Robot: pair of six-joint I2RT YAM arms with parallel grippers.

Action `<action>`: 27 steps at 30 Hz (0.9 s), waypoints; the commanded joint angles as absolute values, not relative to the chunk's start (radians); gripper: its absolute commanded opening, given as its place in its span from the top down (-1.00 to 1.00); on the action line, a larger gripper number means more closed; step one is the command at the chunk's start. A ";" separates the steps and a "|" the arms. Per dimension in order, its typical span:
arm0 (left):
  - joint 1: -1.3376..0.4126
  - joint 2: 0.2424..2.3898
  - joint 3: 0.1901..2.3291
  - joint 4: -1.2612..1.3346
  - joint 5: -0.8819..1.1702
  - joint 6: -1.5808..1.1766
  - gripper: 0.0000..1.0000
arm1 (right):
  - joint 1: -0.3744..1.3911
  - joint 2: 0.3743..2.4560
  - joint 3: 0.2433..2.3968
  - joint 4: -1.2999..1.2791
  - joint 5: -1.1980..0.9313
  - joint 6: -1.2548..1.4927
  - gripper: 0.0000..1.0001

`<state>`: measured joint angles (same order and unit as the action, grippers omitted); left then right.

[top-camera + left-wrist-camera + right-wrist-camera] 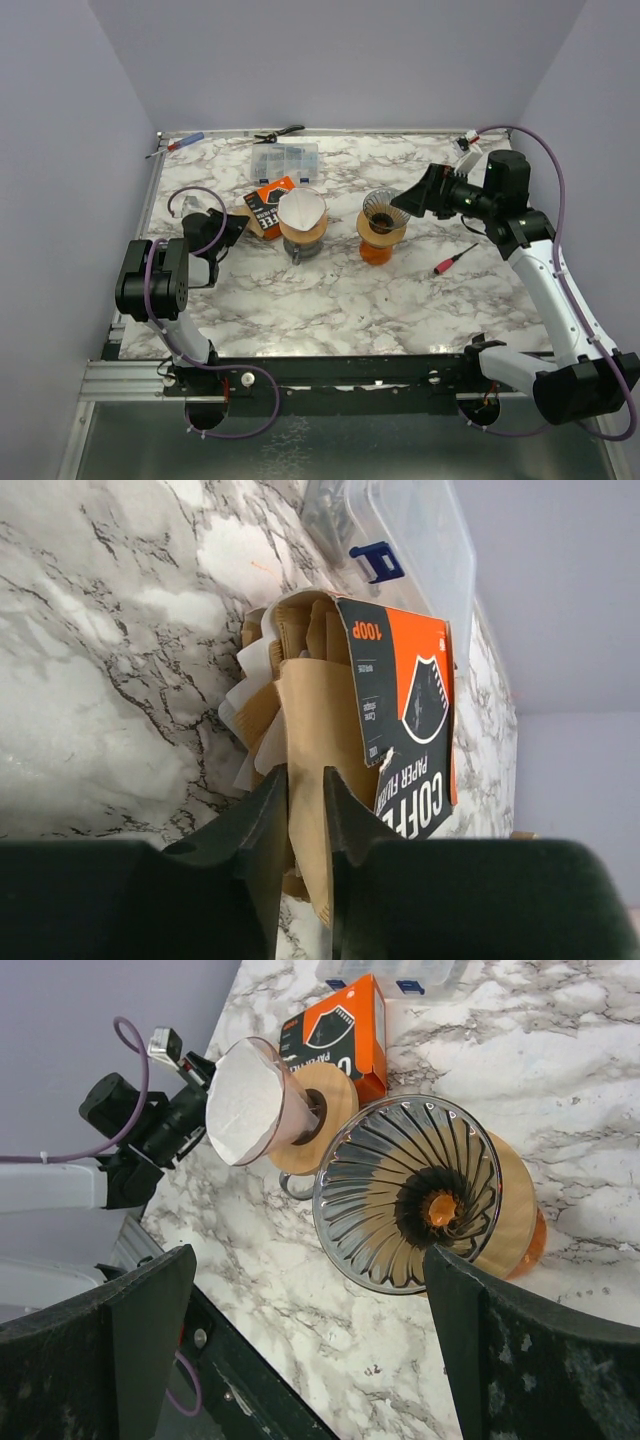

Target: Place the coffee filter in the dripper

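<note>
A: Top camera first. Any room near the edges?

B: Plenty across the lower half of the marble table (330,310), open down to the near rail. Crowded only along the upper edge: one clear box (285,162), one pair of pliers (278,133), and one blue-handled screwdriver (180,145) in the upper-left corner.

A: And the count in the middle?

B: Two drippers side by side, well inside the edges: white-lined dripper (302,213) on the left, empty dripper (383,212) on an orange base on the right. One filter pack (266,205) just beside the left one. A second screwdriver, the red screwdriver (455,260), right of centre. Left gripper (240,224) at the pack, right gripper (402,203) near the empty dripper's rim.

A: Left wrist view?

B: Fingers (268,825) closed down on a brown filter (305,720) sticking out of the pack's open end, with paper filling the narrow gap. More filters, brown and white, fanned out at its left; number impossible to tell. Open marble over the left half of the frame.

A: Right wrist view?

B: Fingers (150,1330) spread wide, grasping nothing, one in each lower corner. Empty dripper at centre right, white-lined dripper to its upper left, close but apart. Table edge slanting through the lower left. Open marble along the right side.
</note>
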<state>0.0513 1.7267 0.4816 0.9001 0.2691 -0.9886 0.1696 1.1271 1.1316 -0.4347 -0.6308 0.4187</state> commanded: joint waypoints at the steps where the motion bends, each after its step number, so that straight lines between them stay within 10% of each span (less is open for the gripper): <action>1: 0.055 1.724 0.461 0.988 0.291 -0.993 0.64 | 0.166 1.138 1.120 -0.410 -0.653 0.426 -1.00; 8: 0.059 1.708 0.446 1.008 0.291 -1.000 1.00 | 0.166 1.140 1.119 -0.416 -0.647 0.420 -1.00; 27: 0.063 1.196 0.299 0.768 0.149 -0.948 1.00 | 0.166 1.132 1.112 -0.420 -0.646 0.412 -1.00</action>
<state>0.0574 1.3354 0.3035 0.9035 0.2146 -1.0111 0.1696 1.1347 1.1259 -0.4343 -0.6312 0.4183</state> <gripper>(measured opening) 0.003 0.998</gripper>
